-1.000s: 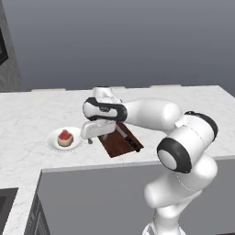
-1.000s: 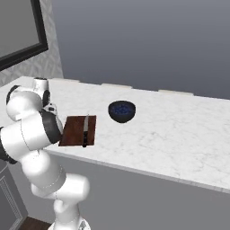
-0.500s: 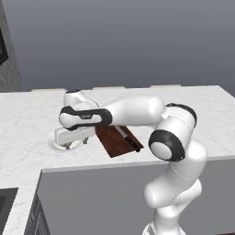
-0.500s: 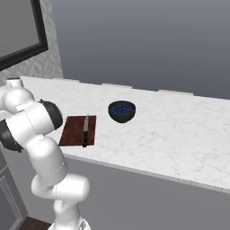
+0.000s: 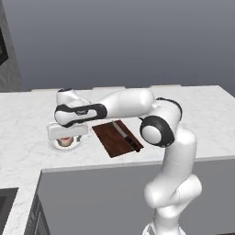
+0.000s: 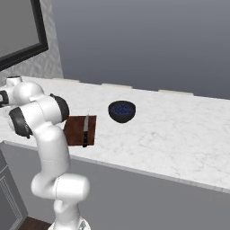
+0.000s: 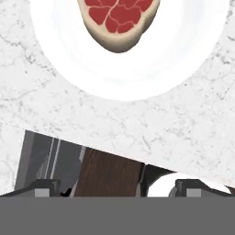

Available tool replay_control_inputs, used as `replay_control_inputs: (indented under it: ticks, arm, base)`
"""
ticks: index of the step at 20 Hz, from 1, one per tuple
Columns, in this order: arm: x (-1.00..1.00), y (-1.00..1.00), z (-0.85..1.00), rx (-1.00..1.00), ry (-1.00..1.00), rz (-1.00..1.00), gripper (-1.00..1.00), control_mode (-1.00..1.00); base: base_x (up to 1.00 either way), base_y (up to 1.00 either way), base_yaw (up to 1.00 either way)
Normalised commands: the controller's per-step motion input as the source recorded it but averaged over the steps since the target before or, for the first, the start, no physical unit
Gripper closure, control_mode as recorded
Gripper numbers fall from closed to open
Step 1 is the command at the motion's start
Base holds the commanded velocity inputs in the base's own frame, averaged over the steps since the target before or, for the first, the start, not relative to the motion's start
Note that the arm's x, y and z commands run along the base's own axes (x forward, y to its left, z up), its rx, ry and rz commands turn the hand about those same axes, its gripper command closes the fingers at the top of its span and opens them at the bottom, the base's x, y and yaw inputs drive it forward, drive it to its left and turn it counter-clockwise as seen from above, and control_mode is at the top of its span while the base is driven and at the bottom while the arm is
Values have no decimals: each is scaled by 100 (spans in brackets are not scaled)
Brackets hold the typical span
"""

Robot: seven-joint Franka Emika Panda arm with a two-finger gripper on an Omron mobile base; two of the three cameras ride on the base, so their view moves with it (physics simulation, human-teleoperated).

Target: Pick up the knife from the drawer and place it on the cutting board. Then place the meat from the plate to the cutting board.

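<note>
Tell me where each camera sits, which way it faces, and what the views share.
Left base view: behind-left, looking forward-down at the marble counter; white arm reaches left over the round white plate.
Right base view: behind-right; arm at left, dark blue bowl beyond.
Hand view: straight down on the plate, pinkish-red meat; open tool.
Base views share the reddish-brown wooden cutting board with the black-handled knife.

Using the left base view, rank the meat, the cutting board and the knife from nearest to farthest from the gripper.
1. The meat, on the white plate, directly under the open gripper.
2. The cutting board, on the counter just right of the plate.
3. The knife, lying along the board's far right side.
</note>
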Motion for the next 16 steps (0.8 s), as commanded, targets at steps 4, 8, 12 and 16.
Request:
replay_control_inputs:
  ticks: [4,8,12,16]
  arm:
    - [27,4,-32,0,-8,-8,-100,-100]
    - [34,3,-31,0,-6,-4,-100,-100]
    - [33,0,-32,0,-4,-3,-100,-100]
    - [25,1,-28,0,-6,0,-100,-100]
  base:
    - [0,0,0]
    - [0,0,0]
    - [0,0,0]
    - [0,0,0]
